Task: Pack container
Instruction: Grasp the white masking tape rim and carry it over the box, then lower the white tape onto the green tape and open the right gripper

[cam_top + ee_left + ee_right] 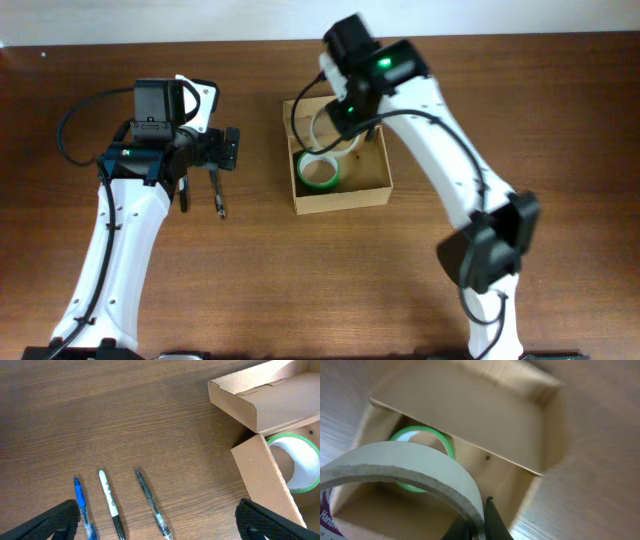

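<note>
**right claw holds a pale tape roll over the open box**

the brown wooden table [250,290] fills the overhead view, with one white arm on each side. the right arm [450,170] reaches in from the near right edge and bends over the container [340,200]. the left arm [120,240] rises from the near left and ends well apart from the box.

the container sits near the middle of the table, a little toward the far edge. its top is open and its flap lid is folded back.

a green tape roll [318,172] lies flat on the box floor in the near left part.

the right gripper [482,522] pinches the rim of a pale beige tape roll [405,467], its fingers pressed against the band. the roll hangs over the box opening, above the green roll. i cannot tell whether it touches anything inside.

the left gripper [157,510] is spread wide and holds nothing. it hovers above the table beside the box.

below it three pens lie side by side on the wood: a blue pen [80,500], a white marker [107,497] and a dark pen [147,497].
</note>
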You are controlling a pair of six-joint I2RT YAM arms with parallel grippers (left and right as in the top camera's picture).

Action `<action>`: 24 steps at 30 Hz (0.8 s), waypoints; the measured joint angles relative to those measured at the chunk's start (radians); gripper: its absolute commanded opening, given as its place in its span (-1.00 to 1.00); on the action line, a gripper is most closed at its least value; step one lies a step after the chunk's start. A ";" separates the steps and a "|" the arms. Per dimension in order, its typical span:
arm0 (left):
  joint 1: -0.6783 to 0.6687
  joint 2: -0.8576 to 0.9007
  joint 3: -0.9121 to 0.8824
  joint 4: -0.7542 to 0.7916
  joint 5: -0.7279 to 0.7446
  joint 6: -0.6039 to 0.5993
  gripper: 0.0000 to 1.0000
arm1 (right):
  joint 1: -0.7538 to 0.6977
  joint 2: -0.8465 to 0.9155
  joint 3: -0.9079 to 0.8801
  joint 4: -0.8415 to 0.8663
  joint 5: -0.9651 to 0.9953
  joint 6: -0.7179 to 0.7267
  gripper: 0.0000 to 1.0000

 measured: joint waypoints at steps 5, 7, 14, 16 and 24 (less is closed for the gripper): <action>0.000 0.000 0.000 0.000 0.000 0.000 0.99 | 0.019 0.081 -0.002 -0.002 0.000 0.011 -0.92; 0.000 0.000 0.000 0.000 0.000 0.000 0.99 | 0.028 0.095 -0.002 0.008 0.000 0.018 -0.92; 0.000 0.000 0.000 0.000 0.000 0.000 0.99 | 0.043 0.139 -0.002 0.025 0.000 0.027 -0.92; 0.000 0.000 0.000 0.000 0.000 0.000 0.99 | 0.043 0.154 -0.002 0.029 0.000 0.030 -0.92; 0.000 0.000 0.000 0.000 0.000 0.000 0.99 | 0.043 0.188 -0.017 0.055 -0.002 0.041 -0.29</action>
